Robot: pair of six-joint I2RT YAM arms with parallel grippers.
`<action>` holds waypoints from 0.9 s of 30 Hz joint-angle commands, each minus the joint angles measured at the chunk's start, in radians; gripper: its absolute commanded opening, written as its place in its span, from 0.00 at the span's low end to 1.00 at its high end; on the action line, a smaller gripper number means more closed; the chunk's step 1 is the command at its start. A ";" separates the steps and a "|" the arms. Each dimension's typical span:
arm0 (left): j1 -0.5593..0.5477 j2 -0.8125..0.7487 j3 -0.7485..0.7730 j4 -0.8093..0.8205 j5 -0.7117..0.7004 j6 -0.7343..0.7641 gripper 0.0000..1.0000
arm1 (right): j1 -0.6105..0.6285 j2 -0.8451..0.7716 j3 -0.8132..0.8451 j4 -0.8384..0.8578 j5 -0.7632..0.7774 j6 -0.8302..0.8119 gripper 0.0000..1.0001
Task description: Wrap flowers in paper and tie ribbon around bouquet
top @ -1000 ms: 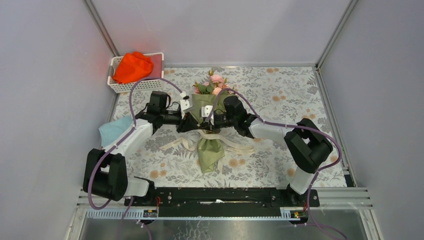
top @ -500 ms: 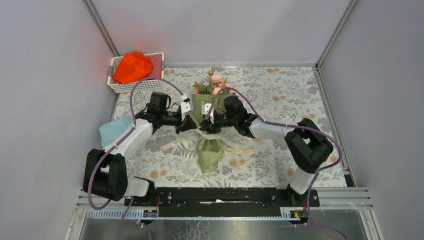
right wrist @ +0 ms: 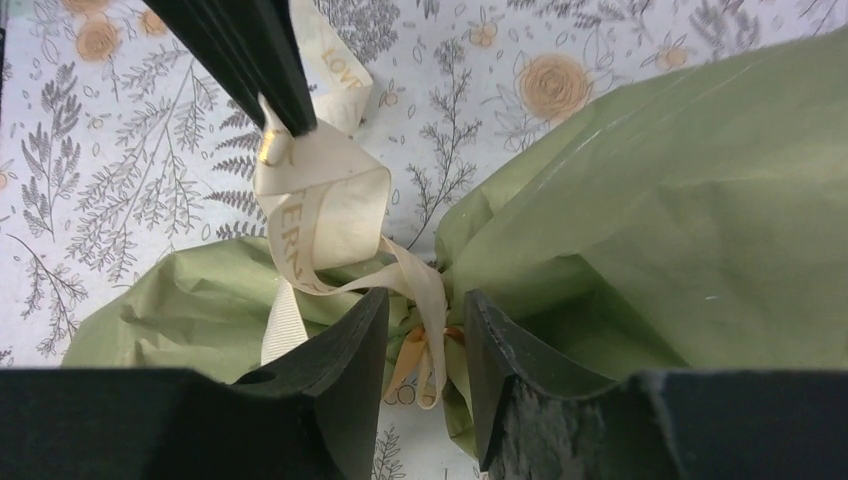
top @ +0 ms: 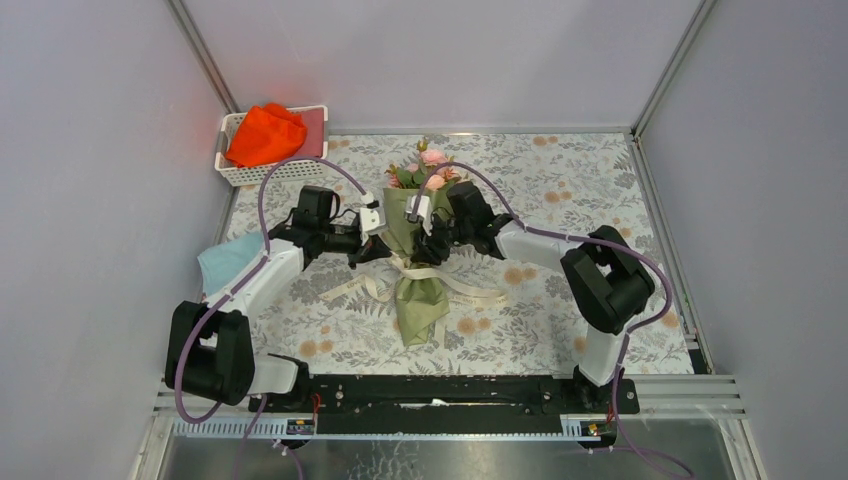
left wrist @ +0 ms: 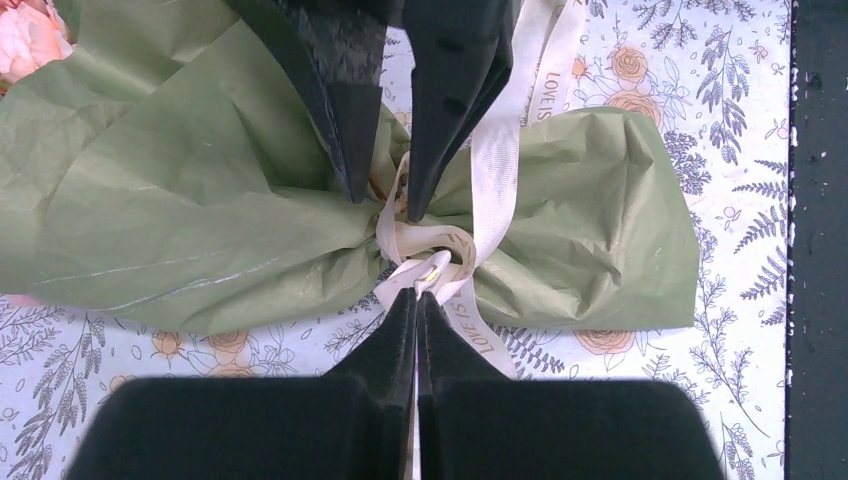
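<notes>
1. There is one bouquet [top: 420, 305]. It lies in the middle of the table [top: 600, 180], with its wide end toward the far edge and its narrow end toward the near edge.
2. The flowers [top: 432, 160] show at the wide end. A few pink heads are among green leaves, but I cannot count them exactly.
3. One sheet of paper [left wrist: 180, 190], olive green outside, is wrapped around the stems and pinched at the waist.
4. One ribbon [left wrist: 497, 160] goes around this waist in a knot. Its loose ends lie on the table on both sides of the bouquet.
5. The left gripper [left wrist: 417, 298] has its fingers pressed together on a loop of the ribbon, just beside the knot.
6. The right gripper [right wrist: 425, 300] has its fingers apart, one on each side of the knot, with a thin strand between them.
7. From above, only the right gripper covers the waist.
8. One white basket [top: 270, 172] stands at the far left corner and holds one orange-red cloth [top: 265, 133]. One light blue cloth [top: 225, 260] lies at the left edge, partly under the left arm.
</notes>
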 commanded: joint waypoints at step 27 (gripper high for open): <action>0.000 0.039 -0.043 -0.006 -0.088 0.399 0.00 | -0.011 -0.200 -0.114 0.069 0.112 0.134 0.00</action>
